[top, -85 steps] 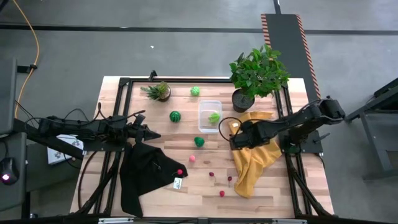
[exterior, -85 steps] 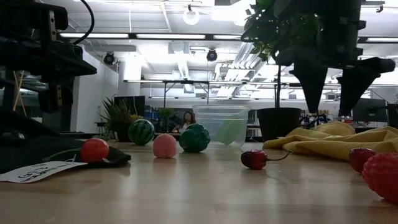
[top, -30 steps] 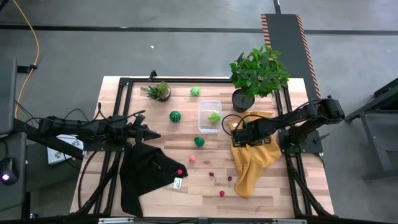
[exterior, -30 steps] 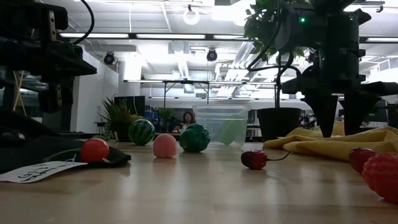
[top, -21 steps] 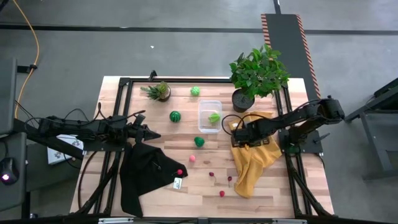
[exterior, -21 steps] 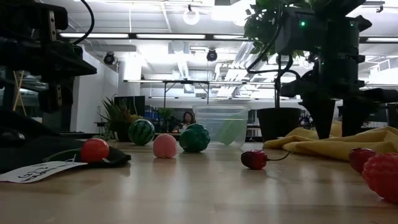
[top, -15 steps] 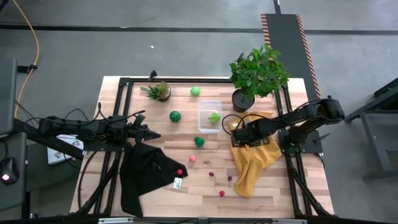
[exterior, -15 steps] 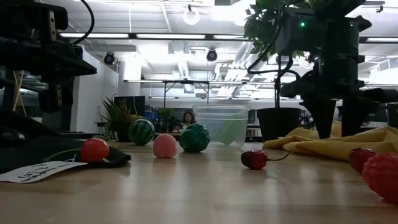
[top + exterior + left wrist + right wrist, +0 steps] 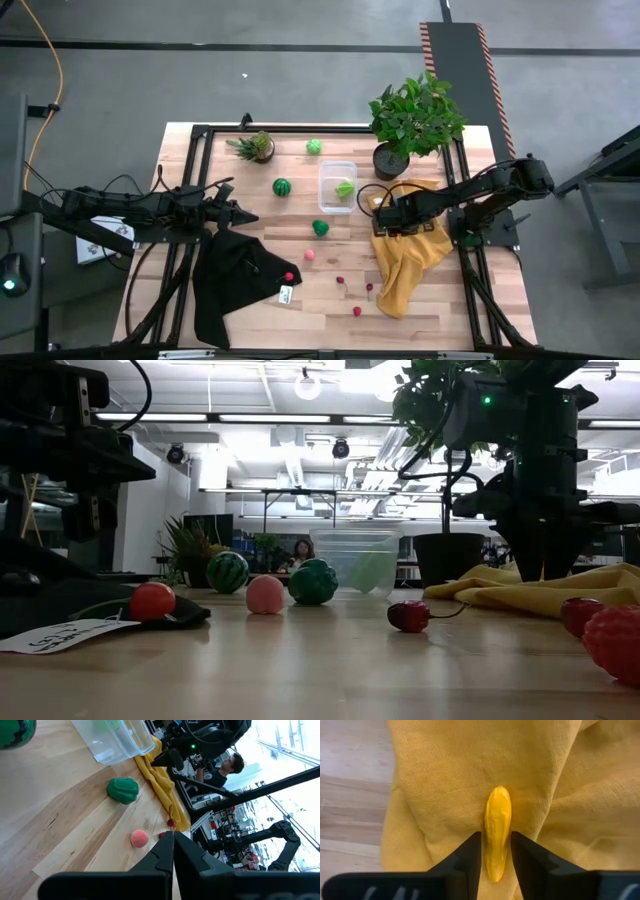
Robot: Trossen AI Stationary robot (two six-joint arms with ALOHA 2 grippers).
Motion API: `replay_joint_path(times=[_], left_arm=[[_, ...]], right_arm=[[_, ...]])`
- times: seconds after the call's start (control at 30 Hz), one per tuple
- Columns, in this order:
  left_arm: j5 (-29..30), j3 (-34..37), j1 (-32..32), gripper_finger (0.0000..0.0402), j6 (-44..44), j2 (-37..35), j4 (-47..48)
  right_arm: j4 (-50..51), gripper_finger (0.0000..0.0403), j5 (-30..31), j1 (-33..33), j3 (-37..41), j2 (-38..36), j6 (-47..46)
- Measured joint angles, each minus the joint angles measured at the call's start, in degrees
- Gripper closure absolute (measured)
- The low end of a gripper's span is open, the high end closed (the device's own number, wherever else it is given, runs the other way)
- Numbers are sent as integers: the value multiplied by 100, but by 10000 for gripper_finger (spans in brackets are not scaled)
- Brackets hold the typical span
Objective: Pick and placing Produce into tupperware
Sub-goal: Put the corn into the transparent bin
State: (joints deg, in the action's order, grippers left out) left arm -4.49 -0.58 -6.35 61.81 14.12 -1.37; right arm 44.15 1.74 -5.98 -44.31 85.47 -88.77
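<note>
Pale wooden desk (image 9: 270,310) in a workshop: the right pincer (image 9: 495,851) straddles a smooth, slender yellow toy fruit (image 9: 497,832) lying on the crumpled yellow cloth (image 9: 410,262), fingers narrowly parted along its flanks, touching or nearly so. Its long axis runs parallel to the fingers. The clear rectangular plastic tupperware (image 9: 337,186) sits nearby, beside the cloth. The left pincer (image 9: 172,851) waits closed, well apart.
</note>
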Motion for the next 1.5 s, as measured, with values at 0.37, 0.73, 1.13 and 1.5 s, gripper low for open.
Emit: replay_joint_path(times=[0.37,0.73,1.13,1.5], left_arm=[[0,0,0,401,1,0,-1],[0,0,0,401,1,-1,-1],[0,1,0,401,0,1,-1],[0,1,-1,401,1,2,0]], right_arm=[[-28,342,2,0,20,0,30],[-84,365,2,0,20,-22,30],[-149,366,20,-4,17,-362,-15],[-933,366,-33,-304,15,-463,252]])
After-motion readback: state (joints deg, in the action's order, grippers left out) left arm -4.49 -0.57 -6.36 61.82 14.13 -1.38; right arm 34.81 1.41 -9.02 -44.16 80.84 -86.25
